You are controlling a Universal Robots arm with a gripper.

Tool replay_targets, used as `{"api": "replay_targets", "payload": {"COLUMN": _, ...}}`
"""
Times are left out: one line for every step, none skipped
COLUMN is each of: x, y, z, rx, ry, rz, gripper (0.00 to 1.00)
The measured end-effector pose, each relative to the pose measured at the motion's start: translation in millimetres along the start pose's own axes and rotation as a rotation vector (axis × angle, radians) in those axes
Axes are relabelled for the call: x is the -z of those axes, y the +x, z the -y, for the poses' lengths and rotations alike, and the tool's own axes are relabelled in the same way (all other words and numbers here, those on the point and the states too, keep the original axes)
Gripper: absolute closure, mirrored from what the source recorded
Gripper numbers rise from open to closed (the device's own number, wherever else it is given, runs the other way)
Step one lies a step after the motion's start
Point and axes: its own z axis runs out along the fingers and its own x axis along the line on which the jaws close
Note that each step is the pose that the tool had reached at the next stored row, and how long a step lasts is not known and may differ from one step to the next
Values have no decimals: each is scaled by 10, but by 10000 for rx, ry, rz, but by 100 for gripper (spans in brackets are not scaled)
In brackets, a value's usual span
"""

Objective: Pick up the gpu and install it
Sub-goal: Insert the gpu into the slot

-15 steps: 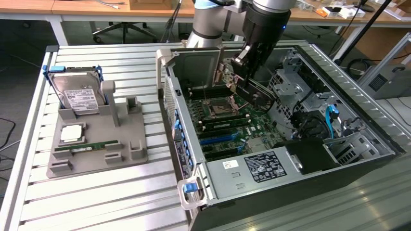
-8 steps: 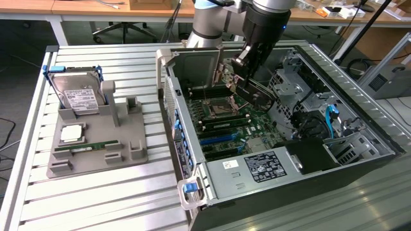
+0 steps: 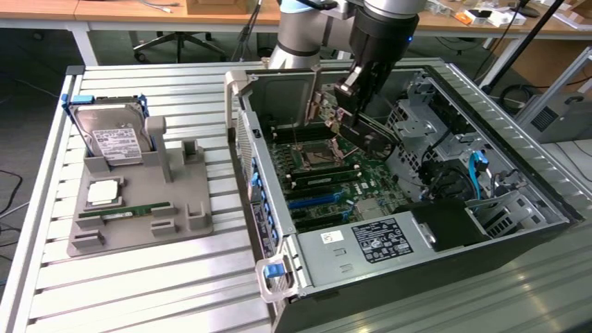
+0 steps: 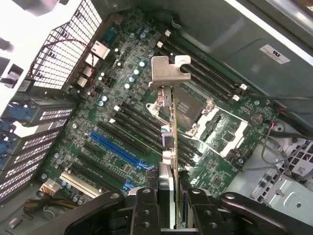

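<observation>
The gpu (image 3: 370, 135), a thin card with a black cooler and a silver bracket (image 3: 319, 104), hangs tilted inside the open computer case (image 3: 277, 229), above the green motherboard (image 3: 370, 182). My gripper (image 3: 351, 94) is shut on the card's upper edge. In the wrist view the gpu (image 4: 168, 132) appears edge-on between my two black fingers (image 4: 145, 210), its silver bracket (image 4: 168, 73) at the far end. It hovers over the black slots beside the CPU socket (image 4: 198, 110), with the blue slot (image 4: 117, 147) off to one side. The card is clear of the board.
On the exterior view's left a grey fixture (image 3: 138, 208) holds a hard drive (image 3: 113, 139), a silver chip (image 3: 102, 193) and a memory stick (image 3: 125, 210). Inside the case, the power supply (image 3: 370, 243) and drive cage (image 3: 434, 132) flank the board. Slatted table (image 3: 138, 284) around.
</observation>
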Motion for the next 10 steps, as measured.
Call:
{"api": "replay_targets", "payload": {"x": 0, "y": 0, "z": 0, "rx": 28, "ry": 0, "rz": 1, "gripper": 73}}
{"api": "replay_targets", "payload": {"x": 0, "y": 0, "z": 0, "rx": 50, "ry": -1, "rz": 1, "gripper": 73}}
{"api": "replay_targets", "payload": {"x": 0, "y": 0, "z": 0, "rx": 75, "ry": -2, "rz": 2, "gripper": 73}}
{"api": "replay_targets", "payload": {"x": 0, "y": 0, "z": 0, "rx": 98, "ry": -3, "rz": 3, "gripper": 73}}
{"api": "replay_targets", "payload": {"x": 0, "y": 0, "z": 0, "rx": 123, "ry": -4, "rz": 3, "gripper": 73}}
{"api": "replay_targets", "payload": {"x": -1, "y": 0, "z": 0, "rx": 149, "ry": -4, "rz": 5, "gripper": 73}}
{"api": "replay_targets", "payload": {"x": -1, "y": 0, "z": 0, "rx": 175, "ry": -5, "rz": 5, "gripper": 73}}
{"api": "replay_targets", "payload": {"x": -1, "y": 0, "z": 0, "rx": 200, "ry": -6, "rz": 6, "gripper": 73}}
{"api": "replay_targets", "payload": {"x": -1, "y": 0, "z": 0, "rx": 220, "ry": -7, "rz": 7, "gripper": 73}}
{"api": "replay_targets", "payload": {"x": -1, "y": 0, "z": 0, "rx": 248, "ry": -7, "rz": 7, "gripper": 73}}
